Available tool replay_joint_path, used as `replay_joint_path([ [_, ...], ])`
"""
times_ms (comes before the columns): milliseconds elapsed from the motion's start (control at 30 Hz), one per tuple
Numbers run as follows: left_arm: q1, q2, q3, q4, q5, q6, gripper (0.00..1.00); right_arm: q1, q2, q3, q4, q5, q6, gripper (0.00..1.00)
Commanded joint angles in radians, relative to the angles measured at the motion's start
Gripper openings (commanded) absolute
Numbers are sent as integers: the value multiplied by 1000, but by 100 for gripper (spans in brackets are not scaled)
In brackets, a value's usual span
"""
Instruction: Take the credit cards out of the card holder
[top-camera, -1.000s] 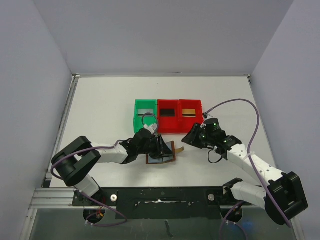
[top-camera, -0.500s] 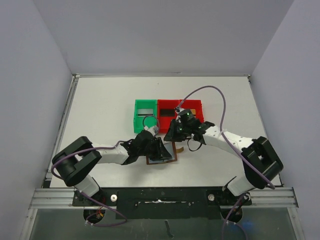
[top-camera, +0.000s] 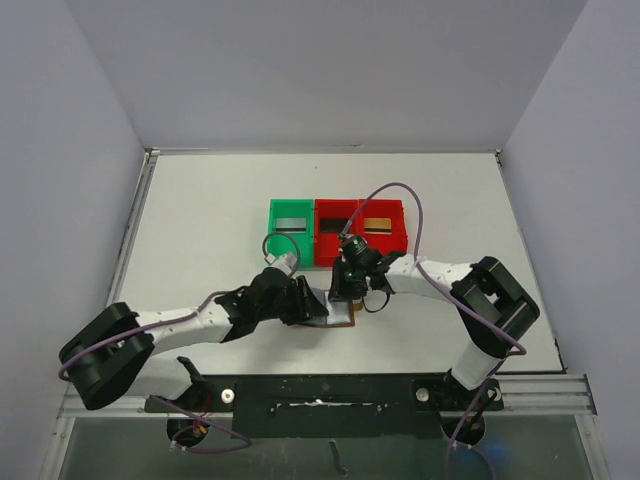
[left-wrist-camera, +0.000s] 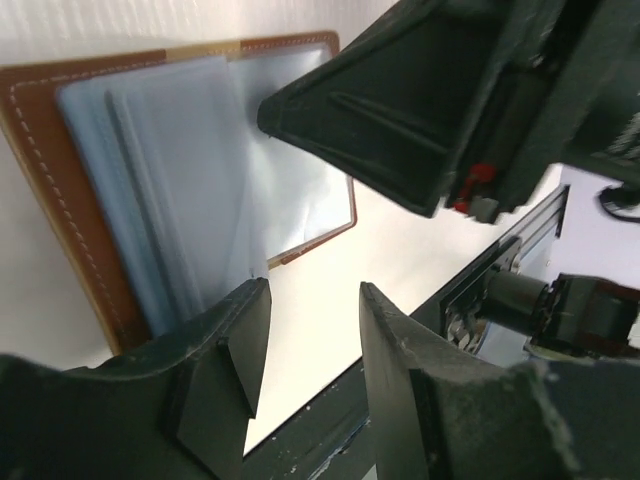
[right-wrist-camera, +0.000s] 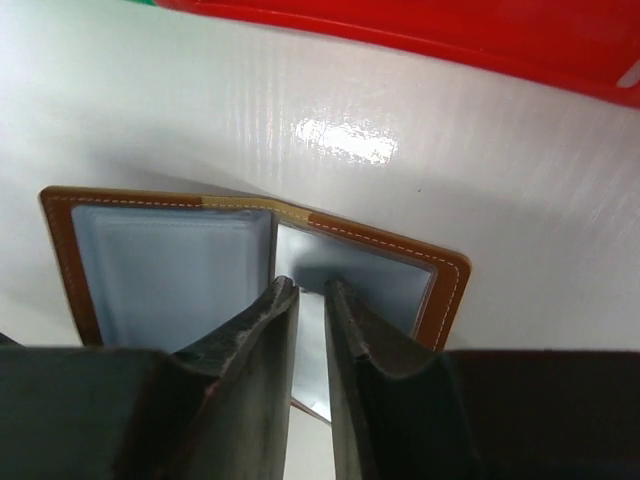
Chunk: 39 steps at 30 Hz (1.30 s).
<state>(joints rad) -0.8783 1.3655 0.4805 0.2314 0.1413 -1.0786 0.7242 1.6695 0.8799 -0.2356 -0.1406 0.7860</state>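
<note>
The brown card holder (top-camera: 348, 320) lies open on the table in front of the bins, its pale blue-grey pockets up (left-wrist-camera: 170, 170) (right-wrist-camera: 170, 270). My left gripper (top-camera: 305, 302) is open at its left side, and one finger (left-wrist-camera: 235, 340) hangs just above the edge of the pockets (left-wrist-camera: 312, 290). My right gripper (top-camera: 343, 290) points down onto the right half with its jaws only a narrow gap apart (right-wrist-camera: 311, 284). It fills the upper right of the left wrist view (left-wrist-camera: 430, 110). No credit card shows in the pockets. A grey card (top-camera: 290, 222) lies in the green bin and a dark card (top-camera: 337, 225) in the middle red bin.
A green bin (top-camera: 272, 240) and two red bins (top-camera: 356, 240) stand in a row just behind the card holder. The right red bin holds a tan flat piece (top-camera: 377, 224). The red bin wall shows at the top of the right wrist view (right-wrist-camera: 420, 40). The table's near rail runs close in front.
My right arm has swung left from the right of the card holder to directly over it. My left arm has stretched out lower and the card holder has shifted slightly toward the near edge.
</note>
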Motion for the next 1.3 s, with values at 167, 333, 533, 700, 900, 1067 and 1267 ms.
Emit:
replay_joint_path([
  [167,66,-242,-14,-231,-184,37,46,66,27,20,-34,122,12,43],
  [333,112,-293,-38,-278,-198,7,46,78,14,35,-25,125,24,63],
  [533,142,-372,-100,-305,-223,-64,43,113,40,78,-61,172,22,85],
  [700,152,-429,-104,-367,-261,-79,43,151,92,151,-142,250,31,89],
  [900,169,-469,-109,-411,-267,-78,43,184,145,225,-226,320,41,89],
  [1067,170,-478,-114,-414,-265,-82,43,207,176,263,-257,337,35,89],
  [1267,171,-489,-113,-428,-272,-88,43,227,219,332,-289,323,12,92],
])
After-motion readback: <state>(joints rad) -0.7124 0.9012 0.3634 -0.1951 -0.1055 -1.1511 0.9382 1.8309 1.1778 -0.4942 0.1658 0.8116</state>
